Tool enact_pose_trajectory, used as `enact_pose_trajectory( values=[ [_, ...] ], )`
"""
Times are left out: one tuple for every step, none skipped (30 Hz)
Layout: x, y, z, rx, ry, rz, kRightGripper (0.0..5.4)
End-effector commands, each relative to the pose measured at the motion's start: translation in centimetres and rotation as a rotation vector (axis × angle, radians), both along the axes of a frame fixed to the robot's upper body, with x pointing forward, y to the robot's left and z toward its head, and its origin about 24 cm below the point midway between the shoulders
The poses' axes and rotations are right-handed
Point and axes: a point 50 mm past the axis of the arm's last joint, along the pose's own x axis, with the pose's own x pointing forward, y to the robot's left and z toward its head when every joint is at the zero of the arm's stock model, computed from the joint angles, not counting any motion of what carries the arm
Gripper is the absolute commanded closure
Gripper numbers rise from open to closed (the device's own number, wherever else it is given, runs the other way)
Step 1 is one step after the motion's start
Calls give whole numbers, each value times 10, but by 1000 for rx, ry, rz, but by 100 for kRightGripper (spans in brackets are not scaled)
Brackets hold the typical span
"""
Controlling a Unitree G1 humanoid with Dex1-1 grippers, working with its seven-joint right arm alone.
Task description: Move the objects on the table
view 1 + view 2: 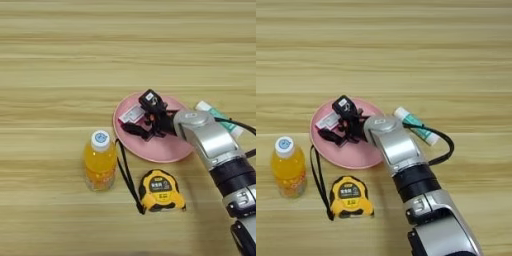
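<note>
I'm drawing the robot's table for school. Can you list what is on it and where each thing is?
table: light wood
pink plate: near the middle
white-and-red packet: on the plate's left part
gripper: over the plate, by the packet
green-and-white tube: on the table, right of the plate
orange bottle: upright, left of the plate
tape measure: in front of the plate
</note>
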Motion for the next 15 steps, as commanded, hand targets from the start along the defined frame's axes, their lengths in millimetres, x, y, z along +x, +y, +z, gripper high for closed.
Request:
enact_pose_trajectory(
  values=[
    [17,4,54,33,-207,28,139],
    [17,5,57,37,-219,32,139],
    [16,6,63,46,-237,37,139],
    [16,8,67,53,-254,44,139],
    [15,9,71,58,-266,50,139],
    [15,10,74,60,-274,56,139],
    [14,11,76,62,-281,61,139],
    [13,12,78,64,-287,66,139],
    [13,13,80,66,-292,71,139],
    [13,15,81,67,-297,78,139],
    [12,16,82,67,-299,83,139],
    [12,17,82,67,-301,90,139],
    [12,20,83,65,-302,100,139],
    [13,21,83,63,-303,107,139],
    [14,24,84,62,-304,117,139]
  ],
)
